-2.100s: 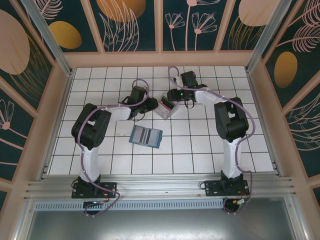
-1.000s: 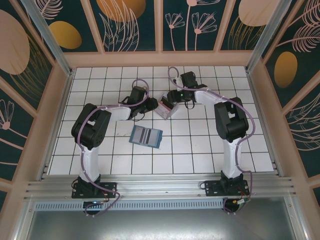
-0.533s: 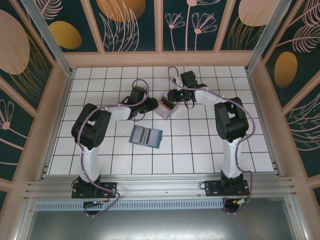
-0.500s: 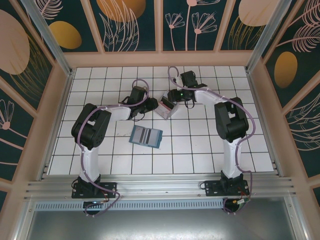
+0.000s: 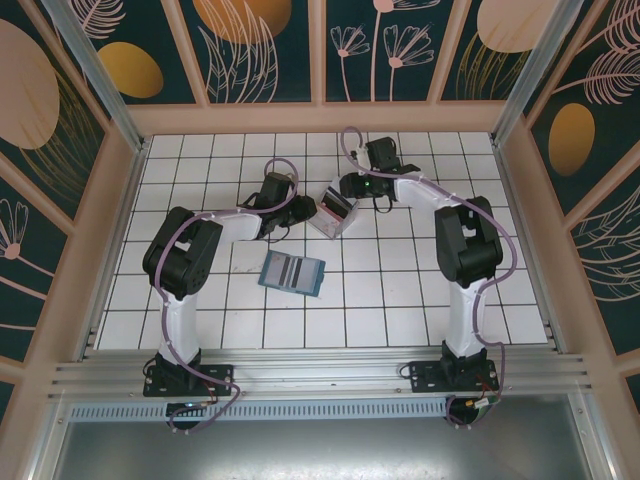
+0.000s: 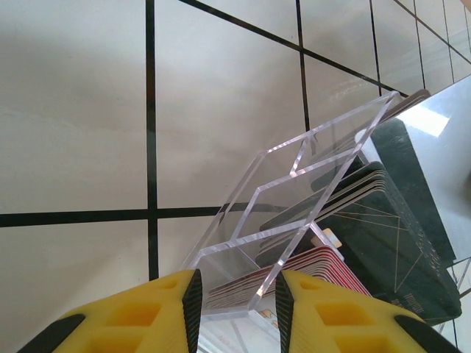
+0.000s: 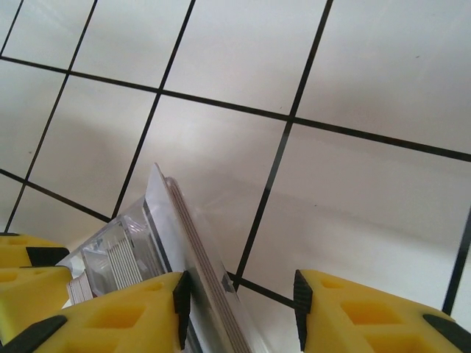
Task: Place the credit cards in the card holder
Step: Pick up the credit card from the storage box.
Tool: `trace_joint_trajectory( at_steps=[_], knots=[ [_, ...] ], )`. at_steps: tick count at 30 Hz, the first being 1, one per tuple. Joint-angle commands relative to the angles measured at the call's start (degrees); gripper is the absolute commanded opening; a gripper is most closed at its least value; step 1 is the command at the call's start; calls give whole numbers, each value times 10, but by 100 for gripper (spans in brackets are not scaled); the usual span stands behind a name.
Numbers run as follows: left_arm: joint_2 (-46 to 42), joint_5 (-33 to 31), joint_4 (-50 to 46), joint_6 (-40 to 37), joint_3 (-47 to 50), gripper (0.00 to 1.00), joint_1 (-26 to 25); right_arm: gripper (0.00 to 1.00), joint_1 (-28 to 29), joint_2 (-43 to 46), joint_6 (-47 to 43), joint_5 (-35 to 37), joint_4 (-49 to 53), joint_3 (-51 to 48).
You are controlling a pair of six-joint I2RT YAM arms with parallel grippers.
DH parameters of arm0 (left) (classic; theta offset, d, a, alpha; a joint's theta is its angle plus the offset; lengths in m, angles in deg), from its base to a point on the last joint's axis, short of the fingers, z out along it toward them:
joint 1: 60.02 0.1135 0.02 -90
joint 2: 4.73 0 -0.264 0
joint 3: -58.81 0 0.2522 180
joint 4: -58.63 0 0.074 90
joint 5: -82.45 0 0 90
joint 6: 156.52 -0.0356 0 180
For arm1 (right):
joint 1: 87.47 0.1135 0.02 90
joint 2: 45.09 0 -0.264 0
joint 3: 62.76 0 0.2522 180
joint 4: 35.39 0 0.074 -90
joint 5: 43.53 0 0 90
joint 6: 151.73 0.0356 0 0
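The card holder point(image 5: 291, 271) lies open and flat on the tiled desk point(image 5: 400, 290), nearest to the arm bases and a little left of centre. Its striped card slots face up. No card can be made out in it from above.

Farther back, near the middle of the desk, stands a tilted clear stand point(image 5: 335, 212). The credit cards point(image 6: 353, 228) are packed in it on edge: a row of dark ones and, nearer the wrist camera, some red-edged ones.

The left gripper point(image 5: 306, 210) reaches the stand from the left. In the left wrist view its yellow fingers point(image 6: 125, 323) sit close together around the stand's point(image 6: 294, 191) near corner, with an acrylic wall between them. The left gripper point(image 6: 235, 301) is part open around that end of the stand.

Just beyond, on the far right of the stand, is the right gripper point(image 5: 347, 188). In the right wrist view it point(image 7: 239, 301) is only part open, its fingers closing. The stand's point(image 7: 147, 243) upper edge and the thin edges of the cards point(image 7: 193, 235) run in beside one finger. They are well clear of the other finger.
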Motion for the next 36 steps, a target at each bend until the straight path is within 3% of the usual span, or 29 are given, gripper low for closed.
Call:
trace_joint_trajectory(
  at_steps=[1,6,14,36],
  knots=[
    [4,9,-54,0,5,35,0,43,-4,17,-4,8,4,4],
    [5,9,-53,0,9,35,0,37,-5,17,-3,0,1,-1],
    [6,11,-49,1,9,35,0,7,-3,21,-12,6,8,2],
    [7,14,-45,4,14,35,0,18,6,20,-36,31,21,4]
  ],
)
